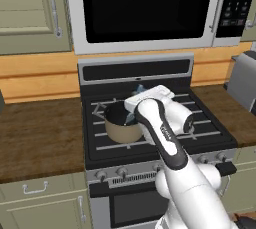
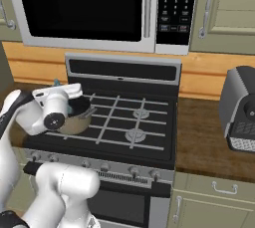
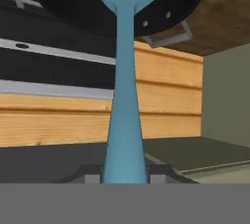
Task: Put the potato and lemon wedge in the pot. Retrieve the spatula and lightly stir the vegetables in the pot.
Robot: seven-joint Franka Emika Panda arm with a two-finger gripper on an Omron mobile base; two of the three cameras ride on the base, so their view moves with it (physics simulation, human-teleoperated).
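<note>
Up close, the gripper [image 3: 125, 176] clamps the spatula [image 3: 125, 96] by its handle end, blade reaching into the dark inside of the pot [image 1: 120, 128], which sits on the stove's [image 1: 200, 123] front left burner.

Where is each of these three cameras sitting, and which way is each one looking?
Left base view: behind the arm on its left, facing the stove; the white arm rises lower right.
Right base view: behind on the right, same stove; the arm rises lower left.
Hand view: on the hand, looking along the spatula into the pot.
Both base views share the pot and stove.
</note>
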